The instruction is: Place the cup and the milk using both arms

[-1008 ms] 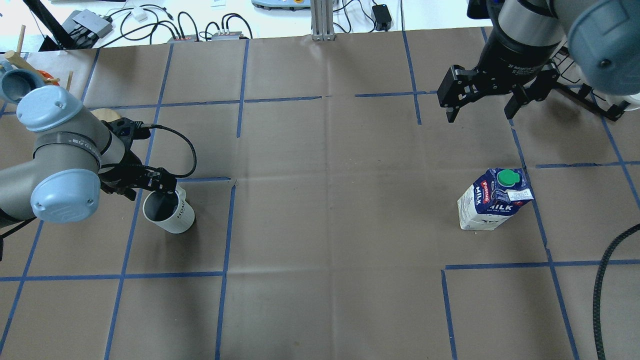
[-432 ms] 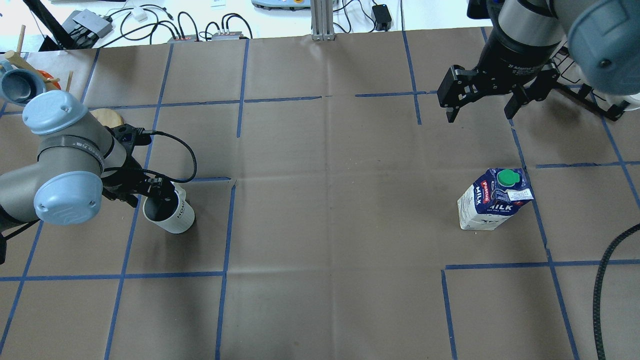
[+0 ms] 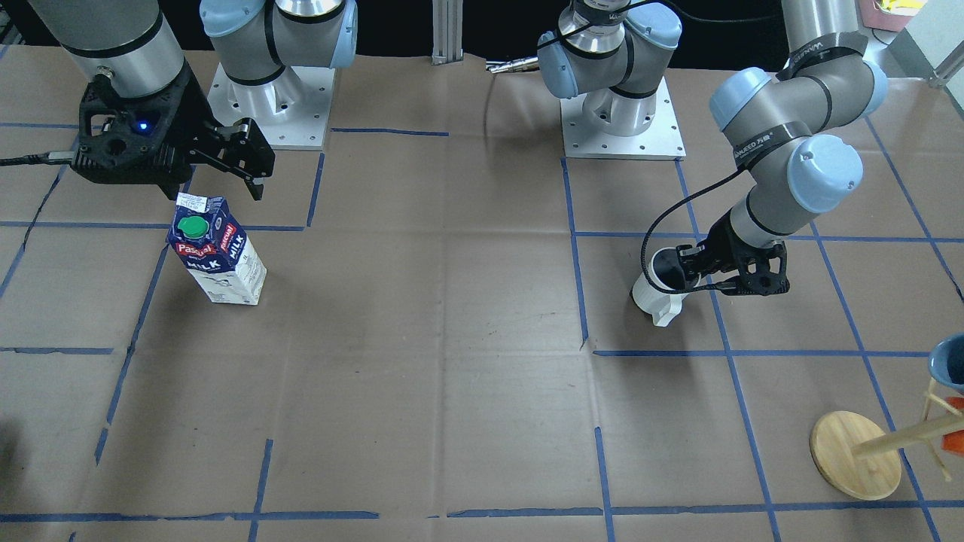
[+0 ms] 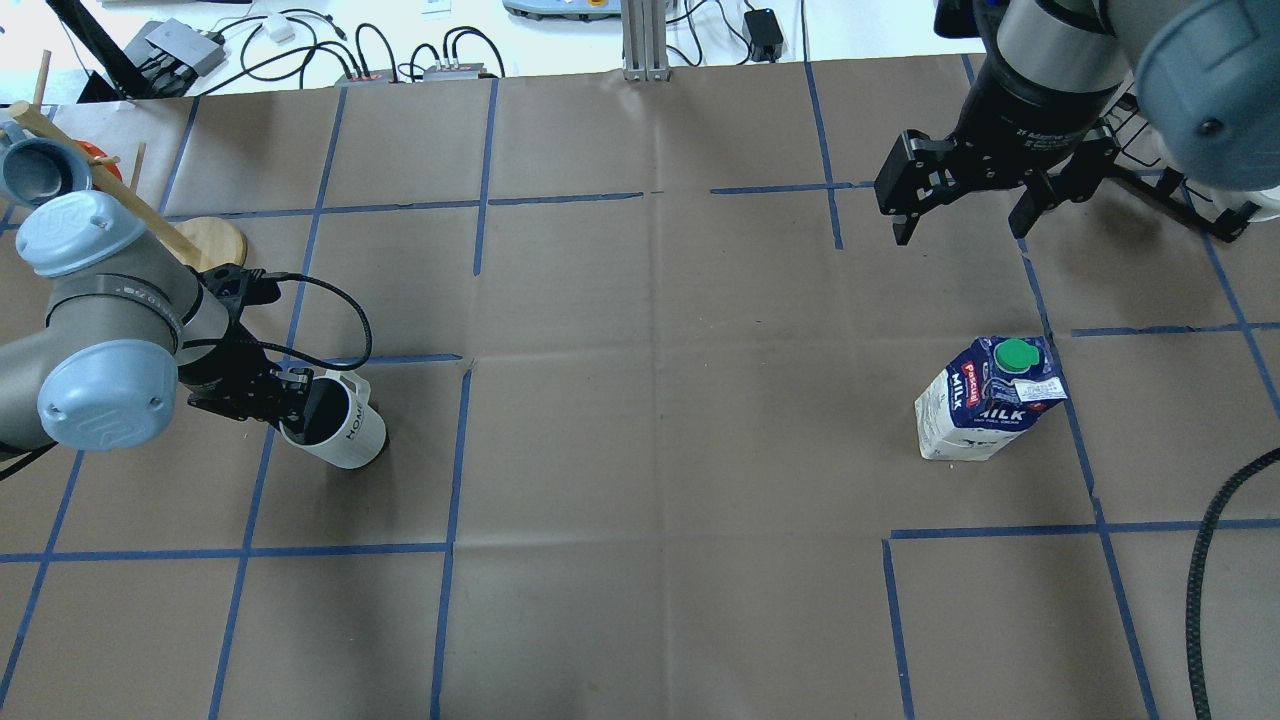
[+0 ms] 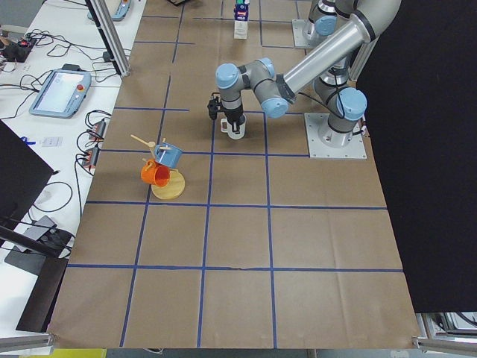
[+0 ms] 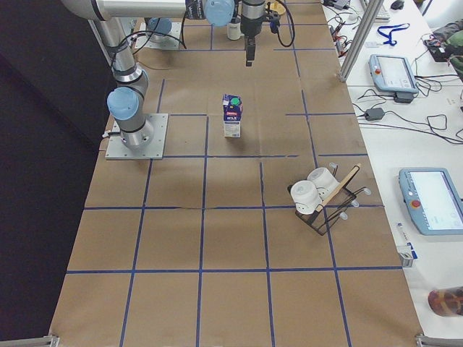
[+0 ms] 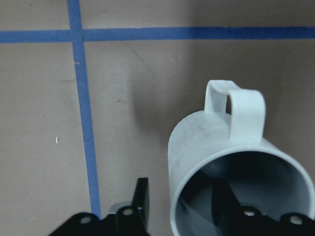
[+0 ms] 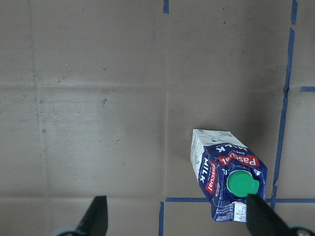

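nothing is in hand yet: the left gripper (image 4: 292, 405) is closing on the cup (image 4: 340, 432) rim. the right gripper (image 4: 965, 205) hangs wide apart from the standing milk (image 4: 985, 405), not yet grasped.

Milk carton (image 4: 985, 405): red "Pascual" logo and white "MILK" lettering on the blue upper panels, legible overhead and from the front. Mug (image 4: 340, 432): dark "HOME" on its white side

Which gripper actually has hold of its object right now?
Neither yet: the left gripper is still closing, one finger inside the cup, one outside its wall. The right gripper hangs open, clear of the milk.
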Available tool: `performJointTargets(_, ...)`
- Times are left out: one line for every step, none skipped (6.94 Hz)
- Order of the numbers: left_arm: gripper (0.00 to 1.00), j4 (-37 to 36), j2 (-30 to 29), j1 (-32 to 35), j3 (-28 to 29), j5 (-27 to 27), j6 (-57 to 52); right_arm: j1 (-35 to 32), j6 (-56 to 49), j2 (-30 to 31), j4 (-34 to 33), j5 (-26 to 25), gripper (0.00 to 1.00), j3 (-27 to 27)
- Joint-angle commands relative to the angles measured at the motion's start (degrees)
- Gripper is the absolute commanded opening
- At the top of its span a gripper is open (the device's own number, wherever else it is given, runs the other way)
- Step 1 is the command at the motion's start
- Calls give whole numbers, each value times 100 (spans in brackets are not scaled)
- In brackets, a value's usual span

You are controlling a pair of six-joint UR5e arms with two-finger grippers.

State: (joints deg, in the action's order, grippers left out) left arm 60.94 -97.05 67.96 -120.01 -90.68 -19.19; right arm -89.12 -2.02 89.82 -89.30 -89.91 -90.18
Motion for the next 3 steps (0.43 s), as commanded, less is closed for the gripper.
performJointTargets(0,32,106,67,91,32,90,0,0,0,0,0,100,0)
performJointTargets(0,41,64,199,414,146,135,0,0,-9,0,0,100,0)
performJointTargets(0,485,46,575,948,303,161,0,0,0,0,0,100,0)
